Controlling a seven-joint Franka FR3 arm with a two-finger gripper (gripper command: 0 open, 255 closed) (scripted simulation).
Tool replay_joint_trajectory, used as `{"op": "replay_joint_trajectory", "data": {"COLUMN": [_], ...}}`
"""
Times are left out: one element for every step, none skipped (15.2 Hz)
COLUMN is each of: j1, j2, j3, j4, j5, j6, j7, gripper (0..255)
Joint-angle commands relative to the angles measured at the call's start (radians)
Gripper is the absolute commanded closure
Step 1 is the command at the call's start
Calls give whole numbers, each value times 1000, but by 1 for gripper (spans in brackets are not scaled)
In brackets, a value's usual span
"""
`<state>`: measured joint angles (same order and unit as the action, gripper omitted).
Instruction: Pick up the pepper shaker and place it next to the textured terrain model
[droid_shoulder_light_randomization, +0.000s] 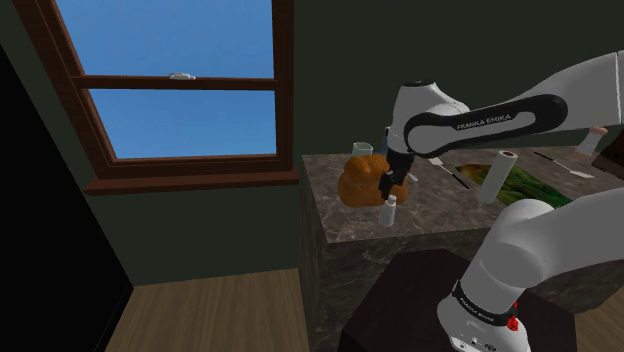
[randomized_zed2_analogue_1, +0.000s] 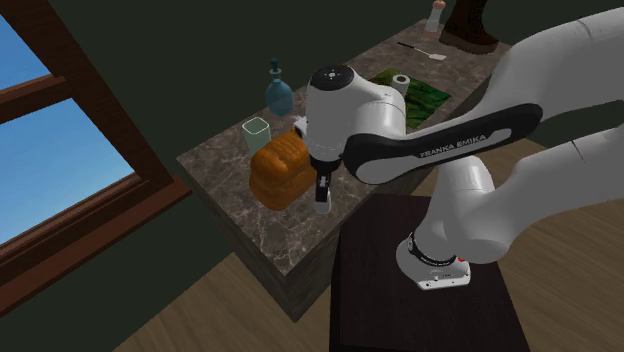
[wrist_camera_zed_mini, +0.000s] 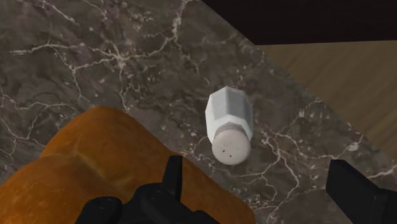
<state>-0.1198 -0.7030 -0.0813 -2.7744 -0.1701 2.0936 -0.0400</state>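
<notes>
- The orange terrain model (droid_shoulder_light_randomization: 362, 180) takes up the tabletop's (droid_shoulder_light_randomization: 440, 215) left end in the shoulder view. One finger (wrist_camera_zed_mini: 172, 181) of the pincer (wrist_camera_zed_mini: 257, 175) hangs over its edge, so that side is blocked.
- A narrow strip of bare marble separates the model from the pepper shaker (wrist_camera_zed_mini: 229, 127), which stands upright between the spread fingers without touching either.
- On the shaker's other side the marble is bare up to the tabletop's near edge, with wood floor (wrist_camera_zed_mini: 331, 83) beyond.
- Towards the shoulder view's right, open marble runs to a white roll (droid_shoulder_light_randomization: 497, 175) and a green mat (droid_shoulder_light_randomization: 530, 190).
- A pale green cup (randomized_zed2_analogue_1: 256, 133) and a blue bottle (randomized_zed2_analogue_1: 279, 95) stand along the far edge, behind the model.
- The dark stand (randomized_zed2_analogue_1: 400, 290) sits close to the tabletop's near side.
</notes>
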Motion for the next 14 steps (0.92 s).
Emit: {"op": "replay_joint_trajectory", "data": {"j1": [-19, -21, -22, -24, -25, -27, -29, -31, -32, -32, -32, -32, -32, -32], "j2": [41, 50, 59, 69, 79, 90, 101, 113, 120, 120, 120, 120, 120, 120], "j3": [-10, -12, -14, -15, -17, -19, -20, -22, -23, -23, -23, -23, -23, -23], "j4": [-32, -40, -49, -57, -64, -72, -79, -86, -90, -90, -90, -90, -90, -90], "j5": [-16, -18, -21, -24, -27, -30, -33, -36, -38, -38, -38, -38, -38, -38], "j6": [77, 94, 112, 130, 148, 166, 185, 204, 214, 214, 214, 214, 214, 214], "j7": [14, 15, 16, 17, 18, 19, 20, 21, 21, 21, 21, 21, 21, 21], "gripper": [0, 0, 0, 0, 0, 0, 0, 0, 0, 0, 0, 0, 0, 0]}}
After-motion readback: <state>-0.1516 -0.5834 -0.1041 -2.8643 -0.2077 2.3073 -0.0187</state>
